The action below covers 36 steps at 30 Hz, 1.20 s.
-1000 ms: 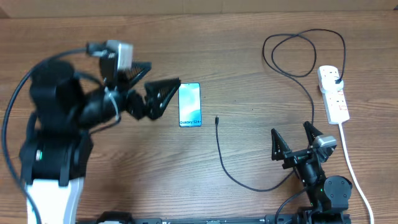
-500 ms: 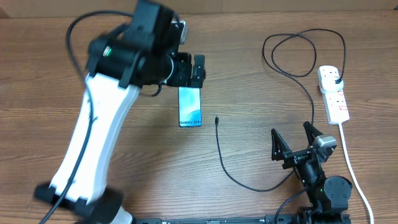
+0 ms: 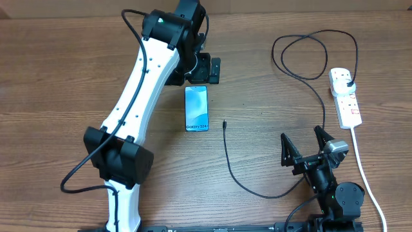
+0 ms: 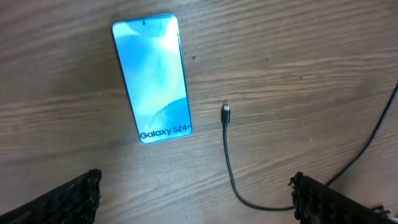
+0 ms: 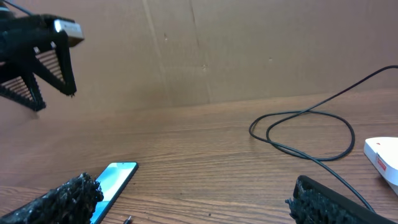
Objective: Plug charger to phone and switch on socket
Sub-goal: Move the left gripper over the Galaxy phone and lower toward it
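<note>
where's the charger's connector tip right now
In the overhead view the connector tip lies on the table just right of the phone, level with its bottom end, unplugged.

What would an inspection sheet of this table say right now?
Surface: wooden table, brown grain.
Job's things: phone flat, screen up; charger not plugged into it, its tip lying apart beside it; socket at the right edge.
Clutter: nothing seen.
Hands: left hand open, empty, by the phone's far end; right hand open, empty, near the front edge.
Cables: charger loops back to a black plug on the socket; white cord runs toward the front.
Surroundings: cardboard wall behind.
</note>
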Available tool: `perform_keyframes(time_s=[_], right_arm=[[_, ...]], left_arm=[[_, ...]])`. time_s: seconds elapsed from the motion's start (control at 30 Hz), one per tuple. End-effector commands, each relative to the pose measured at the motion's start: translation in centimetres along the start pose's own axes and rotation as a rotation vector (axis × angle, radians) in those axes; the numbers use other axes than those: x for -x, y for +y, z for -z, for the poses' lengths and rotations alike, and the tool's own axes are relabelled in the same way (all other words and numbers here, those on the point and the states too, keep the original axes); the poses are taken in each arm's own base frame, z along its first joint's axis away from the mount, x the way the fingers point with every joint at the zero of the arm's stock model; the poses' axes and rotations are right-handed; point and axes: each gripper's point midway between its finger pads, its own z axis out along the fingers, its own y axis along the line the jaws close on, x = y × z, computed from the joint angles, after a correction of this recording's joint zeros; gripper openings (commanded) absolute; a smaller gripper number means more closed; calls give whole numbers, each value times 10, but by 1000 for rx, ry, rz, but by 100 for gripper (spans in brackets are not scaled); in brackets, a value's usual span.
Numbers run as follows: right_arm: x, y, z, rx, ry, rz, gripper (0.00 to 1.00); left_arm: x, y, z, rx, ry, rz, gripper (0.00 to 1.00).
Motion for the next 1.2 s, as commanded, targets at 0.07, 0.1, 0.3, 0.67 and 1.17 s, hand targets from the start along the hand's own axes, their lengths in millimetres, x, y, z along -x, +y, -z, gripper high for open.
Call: perform_keyframes(time_s=[0.07,0.1,0.3,0.67,1.17], right_arm=[[-2,-1,0,0,-2,2,100],[-2,-1,0,0,-2,2,100],[-2,-1,0,0,-2,2,100],[-2,-1,0,0,-2,2,100],[-2,-1,0,0,-2,2,100]], left_arm=[[1,-6,-16,-7,37,27,100],[1,-6,-16,-5,36,26,100],[-2,-8,-18,2,45,18,100],[-3,-8,-18,3,51,19,100],[-4,-9,-18,3,53,15,100]])
